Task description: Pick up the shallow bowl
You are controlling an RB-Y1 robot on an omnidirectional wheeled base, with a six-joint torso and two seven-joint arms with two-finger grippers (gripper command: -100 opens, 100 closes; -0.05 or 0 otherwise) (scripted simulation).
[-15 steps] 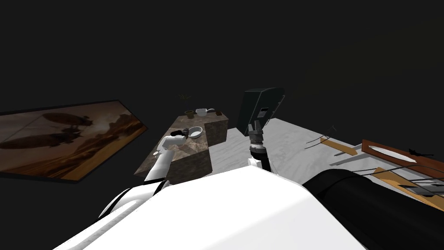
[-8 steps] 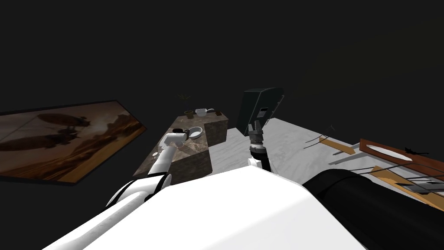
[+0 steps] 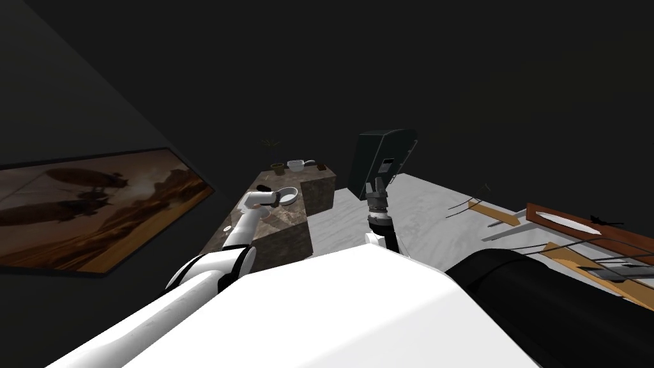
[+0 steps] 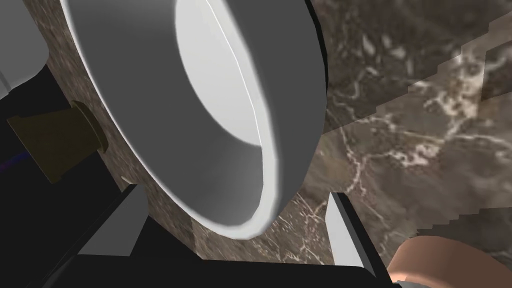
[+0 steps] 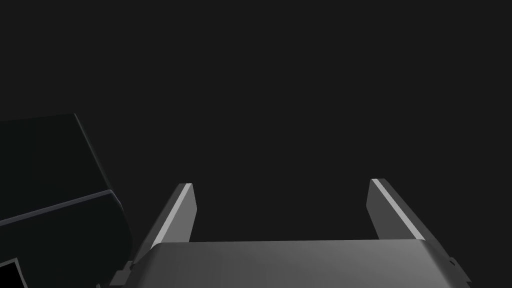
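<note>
Head cam: the bowl (image 3: 288, 195) sits on the marble counter (image 3: 281, 223), with the left gripper (image 3: 275, 196) just beside it at its 9 o'clock. Left wrist cam: fingers spread wide, with the bowl's near rim between them (not pinched). There's a small brown pot (image 4: 60, 140) past the bowl. Right wrist cam: the right gripper (image 5: 282, 187) gapes wide too, facing a dark surface.

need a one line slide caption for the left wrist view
Left gripper open at the near rim of a white bowl on a brown marbled counter.
</note>
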